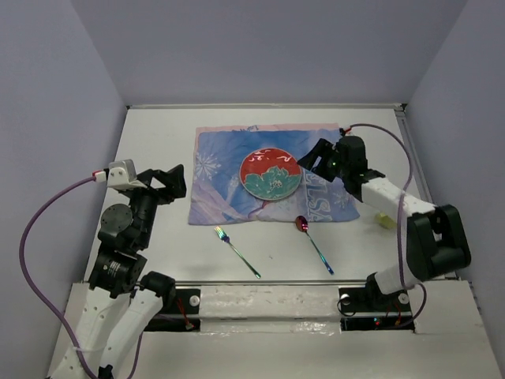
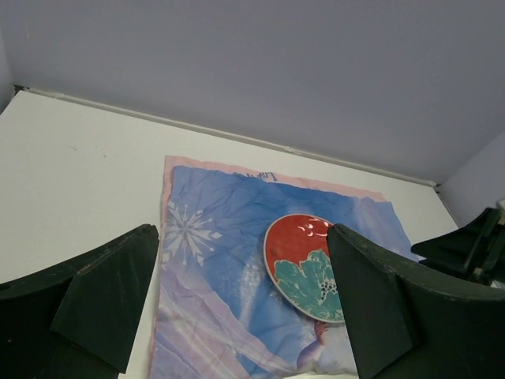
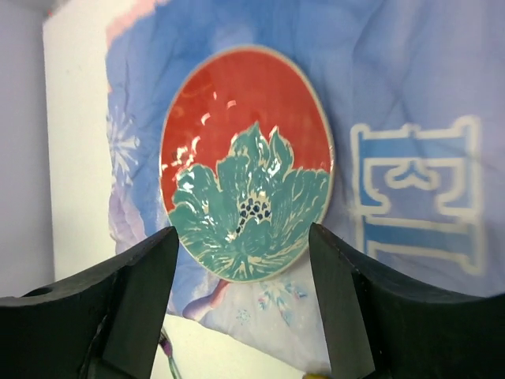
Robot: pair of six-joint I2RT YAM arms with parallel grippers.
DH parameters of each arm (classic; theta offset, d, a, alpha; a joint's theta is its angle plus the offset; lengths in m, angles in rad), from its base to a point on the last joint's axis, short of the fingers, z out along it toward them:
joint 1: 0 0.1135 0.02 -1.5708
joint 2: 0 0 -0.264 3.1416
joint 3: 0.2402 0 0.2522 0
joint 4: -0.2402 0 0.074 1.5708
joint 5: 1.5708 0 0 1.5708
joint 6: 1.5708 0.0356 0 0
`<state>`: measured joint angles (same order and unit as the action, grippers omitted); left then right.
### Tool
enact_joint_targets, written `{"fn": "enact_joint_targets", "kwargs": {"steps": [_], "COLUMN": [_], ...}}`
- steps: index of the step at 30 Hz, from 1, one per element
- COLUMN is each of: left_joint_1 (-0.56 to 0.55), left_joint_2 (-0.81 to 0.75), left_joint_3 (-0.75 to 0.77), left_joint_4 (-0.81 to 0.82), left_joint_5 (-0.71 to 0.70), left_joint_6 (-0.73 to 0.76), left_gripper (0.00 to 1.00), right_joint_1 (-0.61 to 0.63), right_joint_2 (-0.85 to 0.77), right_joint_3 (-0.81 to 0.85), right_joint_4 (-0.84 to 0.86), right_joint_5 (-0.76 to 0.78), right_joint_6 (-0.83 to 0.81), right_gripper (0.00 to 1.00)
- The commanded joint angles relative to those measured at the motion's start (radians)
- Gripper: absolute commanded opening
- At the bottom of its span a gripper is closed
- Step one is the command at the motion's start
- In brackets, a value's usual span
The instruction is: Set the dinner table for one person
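The white surface (image 1: 158,150) fills the floor of the enclosure and lies beneath both arms. The left pincer (image 1: 175,183) hangs over a bare part of it, just left of the blue mat (image 1: 221,166), with its fingers spread wide and nothing between them. The right pincer (image 1: 314,160) is over the mat's right part, just beside the rim of the red and teal plate (image 1: 271,174). It is also spread and holds nothing.

The overhead view shows a fork (image 1: 237,251) and a spoon (image 1: 313,243) lying apart on the bare surface, nearer than the mat. The left wrist view shows neither. Between the left pincer's (image 2: 243,237) fingers it shows the mat's snowflake and the plate (image 2: 308,264). The right wrist view, past the right pincer (image 3: 241,237), shows the plate's (image 3: 245,158) flower and pale lettering on the mat.
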<state>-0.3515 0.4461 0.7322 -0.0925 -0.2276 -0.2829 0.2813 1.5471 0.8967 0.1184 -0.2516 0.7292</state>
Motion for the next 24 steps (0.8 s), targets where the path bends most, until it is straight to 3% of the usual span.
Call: {"fn": "enact_joint_targets", "kwargs": {"steps": [1, 3, 5, 9, 18, 24], "left_joint_1": [0.003, 0.003, 0.005, -0.039, -0.223, -0.296], "left_joint_2": [-0.035, -0.050, -0.052, -0.034, -0.095, -0.136], "left_joint_3": [-0.013, -0.020, -0.024, -0.034, -0.020, -0.022], "left_joint_4": [0.083, 0.085, 0.112, 0.114, 0.094, 0.094], "left_joint_5": [0.106, 0.148, 0.216, 0.352, 0.321, 0.324], "left_joint_6": [-0.013, -0.019, -0.027, -0.033, 0.010, 0.007], "left_gripper": [0.99, 0.99, 0.99, 0.99, 0.99, 0.99], "right_joint_1": [-0.045, -0.099, -0.108, -0.152, -0.206, -0.272], "right_joint_2": [-0.270, -0.416, -0.496, -0.665, -0.680, -0.555], "right_joint_3": [-0.011, -0.036, -0.060, -0.117, -0.136, -0.131], "right_joint_4": [-0.180, -0.229, -0.330, -0.489, -0.631, -0.632], "right_joint_5": [0.309, 0.388, 0.573, 0.835, 1.014, 0.882], "right_joint_6": [-0.161, -0.201, -0.221, -0.235, -0.159, -0.149], "right_gripper": [0.70, 0.66, 0.62, 0.61, 0.59, 0.59]}}
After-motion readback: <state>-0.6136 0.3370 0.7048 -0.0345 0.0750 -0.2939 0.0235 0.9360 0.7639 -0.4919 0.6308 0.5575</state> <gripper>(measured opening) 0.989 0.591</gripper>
